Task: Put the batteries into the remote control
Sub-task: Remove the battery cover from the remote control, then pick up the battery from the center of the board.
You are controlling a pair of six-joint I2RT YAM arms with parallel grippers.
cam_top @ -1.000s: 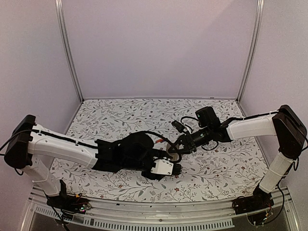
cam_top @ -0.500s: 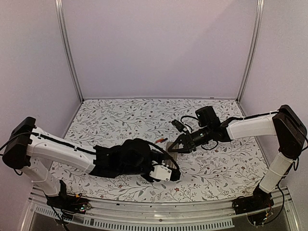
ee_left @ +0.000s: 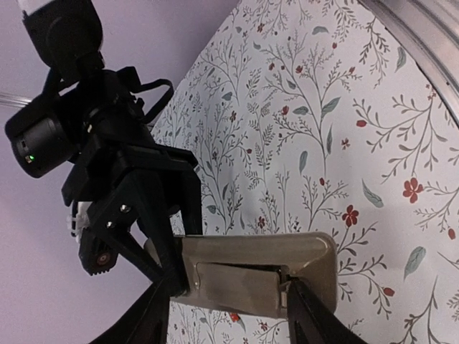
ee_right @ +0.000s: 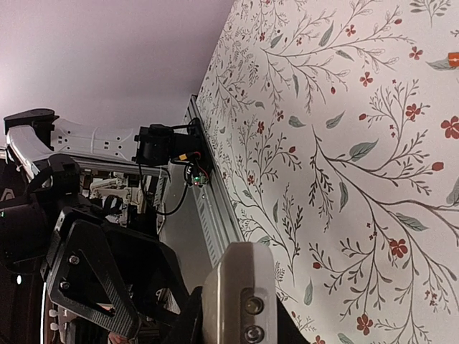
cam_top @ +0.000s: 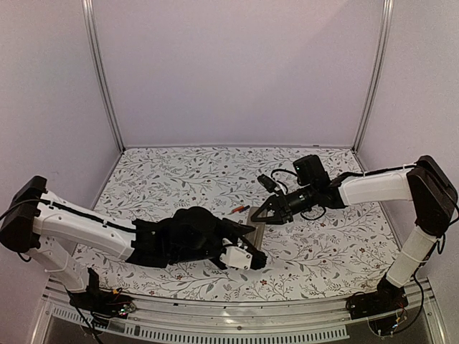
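The right gripper (cam_top: 264,218) is clamped on one end of the remote control (ee_left: 315,261) — battery recess showing. The left gripper (ee_left: 231,301) hangs spread just before it, holding nothing. Two batteries lie on the desk (cam_top: 165,179) beside the remote.

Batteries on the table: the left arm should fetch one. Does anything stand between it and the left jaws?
No: the remote control, gripped at one end by the right gripper, sits to the right of the batteries, not between them and the left gripper, jaws open.
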